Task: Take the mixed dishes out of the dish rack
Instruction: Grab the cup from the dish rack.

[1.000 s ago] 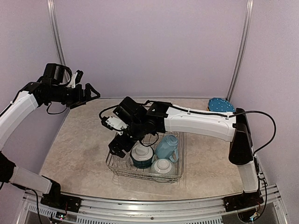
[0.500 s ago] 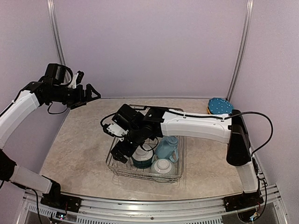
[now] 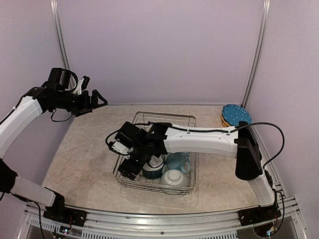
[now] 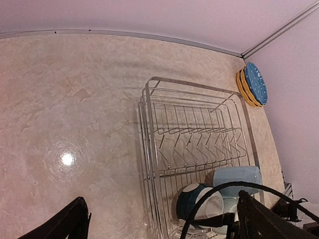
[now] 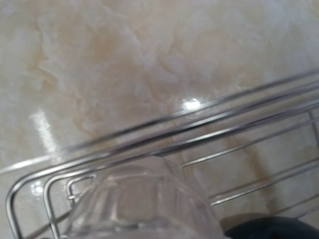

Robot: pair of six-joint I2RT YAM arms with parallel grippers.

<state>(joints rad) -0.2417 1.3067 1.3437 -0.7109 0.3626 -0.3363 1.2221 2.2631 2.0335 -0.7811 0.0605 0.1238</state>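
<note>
The top external view is taken from above and behind the rig, angled down, with the whole counter (image 3: 79,164) covered at a distance. The left wrist view is taken from high over the counter's left side, looking down from well away; the dish rack (image 4: 197,142) is seen nearly whole. The right wrist view is set very close, facing down at rim wires and the clear glass (image 5: 139,209). Rack and counter are common to all three.

We are counting one rack (image 3: 167,114), one mug (image 3: 178,160), one glass (image 5: 139,204), two bowls (image 3: 151,169) (image 3: 173,177), one blue plate (image 4: 255,82) and two orange plates (image 4: 241,86).
</note>
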